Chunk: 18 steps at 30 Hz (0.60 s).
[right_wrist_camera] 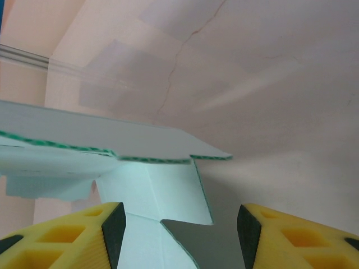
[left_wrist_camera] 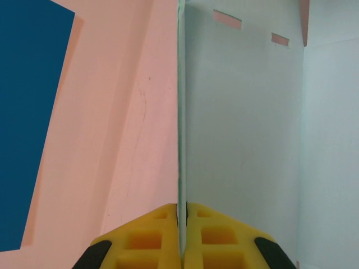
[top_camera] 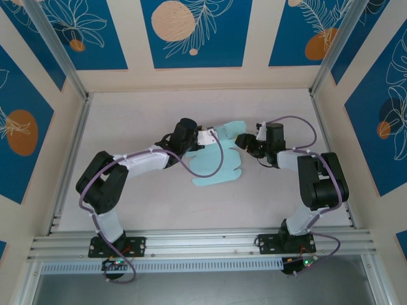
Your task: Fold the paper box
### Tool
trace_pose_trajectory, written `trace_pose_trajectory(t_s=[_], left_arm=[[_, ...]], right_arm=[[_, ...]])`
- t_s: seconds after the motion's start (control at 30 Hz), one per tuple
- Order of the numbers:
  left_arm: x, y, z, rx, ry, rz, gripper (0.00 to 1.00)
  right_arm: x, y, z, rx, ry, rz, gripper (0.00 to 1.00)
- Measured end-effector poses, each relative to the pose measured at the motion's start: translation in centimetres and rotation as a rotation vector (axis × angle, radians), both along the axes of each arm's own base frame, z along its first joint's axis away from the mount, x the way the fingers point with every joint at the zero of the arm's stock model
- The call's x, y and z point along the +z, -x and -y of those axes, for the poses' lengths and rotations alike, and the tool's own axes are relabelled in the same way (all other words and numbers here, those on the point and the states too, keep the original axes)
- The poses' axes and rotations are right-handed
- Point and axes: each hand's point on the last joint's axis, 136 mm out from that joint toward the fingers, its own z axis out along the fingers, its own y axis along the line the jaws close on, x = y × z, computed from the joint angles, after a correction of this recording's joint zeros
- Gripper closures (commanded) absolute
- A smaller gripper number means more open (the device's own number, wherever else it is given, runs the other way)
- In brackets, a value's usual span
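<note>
We list one paper box (top_camera: 222,170), a pale-blue die-cut sheet lying mid-worktop (top_camera: 140,114) between two grippers, with two slots (left_wrist_camera: 227,19) near the far end of one panel. From above its far corner is covered by the left gripper (top_camera: 213,135), both wrist views cut off its outline, and we cannot tell how far it is folded. The left gripper is pinched together on that panel's edge; the right gripper (right_wrist_camera: 179,227) stands apart, a flap between its pads (right_wrist_camera: 114,227) with no contact that we can see.
</note>
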Motion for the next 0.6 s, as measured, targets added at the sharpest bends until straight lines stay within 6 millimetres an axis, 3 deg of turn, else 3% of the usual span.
trace_pose_trajectory(t_s=[0.23, 0.6], left_arm=[[-0.1, 0.1, 0.0, -0.003, -0.003, -0.006, 1.0], [-0.1, 0.0, -0.1, 0.005, -0.006, -0.003, 1.0]], right_arm=[[-0.7, 0.0, -0.8, 0.021, -0.025, -0.011, 0.5], [1.1, -0.5, -3.0, 0.078, -0.047, 0.036, 0.66]])
